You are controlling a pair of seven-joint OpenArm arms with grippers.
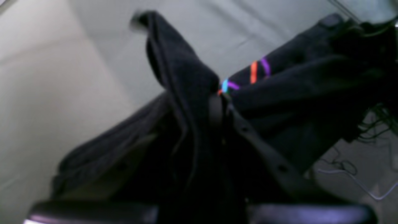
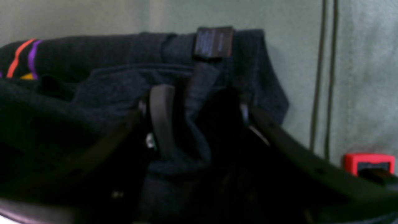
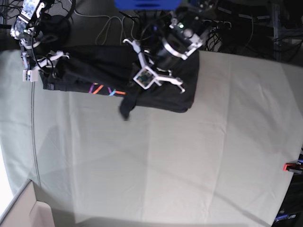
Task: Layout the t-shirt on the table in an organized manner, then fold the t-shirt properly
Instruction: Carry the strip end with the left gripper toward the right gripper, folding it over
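1. A red clamp (image 3: pixel 289 166) sits at the right edge of the base view.
2. Another red clamp (image 2: pixel 368 163) shows low on the right in the right wrist view.
3. Two dark cords (image 2: pixel 325 77) run side by side down that view.
4. A blue box (image 3: pixel 142 4) stands at the far edge.
5. Tangled cables (image 3: pixel 102 21) lie just left of it.
6. A pale box (image 3: pixel 21 210) fills the near left corner.

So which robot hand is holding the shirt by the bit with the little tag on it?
The right end effector. The t-shirt fabric bunched between its fingers runs up to the sewn tag; the left end effector pinches beside the coloured stripes.
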